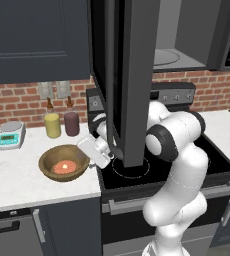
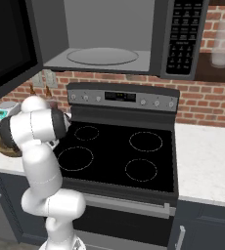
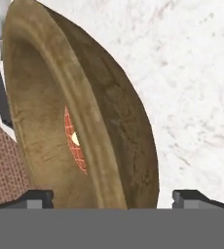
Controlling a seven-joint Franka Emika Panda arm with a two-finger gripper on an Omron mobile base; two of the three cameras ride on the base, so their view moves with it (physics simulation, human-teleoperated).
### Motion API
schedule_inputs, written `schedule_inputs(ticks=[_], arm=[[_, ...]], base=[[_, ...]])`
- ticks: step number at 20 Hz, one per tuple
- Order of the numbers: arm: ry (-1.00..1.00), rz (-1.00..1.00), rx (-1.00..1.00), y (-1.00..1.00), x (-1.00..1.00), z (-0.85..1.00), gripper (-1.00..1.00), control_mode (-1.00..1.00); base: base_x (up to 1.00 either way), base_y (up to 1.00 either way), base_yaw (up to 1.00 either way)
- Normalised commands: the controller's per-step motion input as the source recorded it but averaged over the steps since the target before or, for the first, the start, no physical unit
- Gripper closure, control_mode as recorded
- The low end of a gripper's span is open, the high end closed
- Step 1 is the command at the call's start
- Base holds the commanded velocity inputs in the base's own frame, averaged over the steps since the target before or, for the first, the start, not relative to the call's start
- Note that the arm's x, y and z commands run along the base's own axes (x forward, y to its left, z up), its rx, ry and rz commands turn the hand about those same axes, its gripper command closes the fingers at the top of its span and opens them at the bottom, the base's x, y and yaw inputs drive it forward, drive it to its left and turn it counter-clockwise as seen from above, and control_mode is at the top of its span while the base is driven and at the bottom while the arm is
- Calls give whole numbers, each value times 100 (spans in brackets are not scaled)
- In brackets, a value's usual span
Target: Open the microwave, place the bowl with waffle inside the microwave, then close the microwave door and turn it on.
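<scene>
Wood, stone, brick and glass around the stove

The round brown wooden bowl (image 1: pixel 63 163) has a matt, grainy surface; the small reddish-orange gridded waffle (image 1: pixel 64 167) in it looks rough. The white speckled stone-like counter (image 1: pixel 17 175) is smooth. The black glass stove top (image 2: pixel 119 156) is glossy, the red brick wall (image 1: pixel 17 102) coarse, the dark grey microwave door (image 1: pixel 132 75) smooth and matt.

waffle (image 1: pixel 64 167) in bowl (image 1: pixel 49 169), bowl on counter (image 1: pixel 17 175) left of stove (image 1: pixel 217 162)
</scene>
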Motion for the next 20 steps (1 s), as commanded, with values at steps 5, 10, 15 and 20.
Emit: schedule_inputs(ticks=[5, 10, 15, 20], arm=[[0, 0, -2, 33, 11, -28, 100, -100], [1, 2, 0, 8, -1, -11, 100, -100], [0, 1, 0, 0, -24, -1, 100, -100], [-8, 0, 0, -23, -59, 7, 100, -100]], base=[[0, 0, 0], [0, 0, 0], [0, 0, 0], [0, 0, 0]])
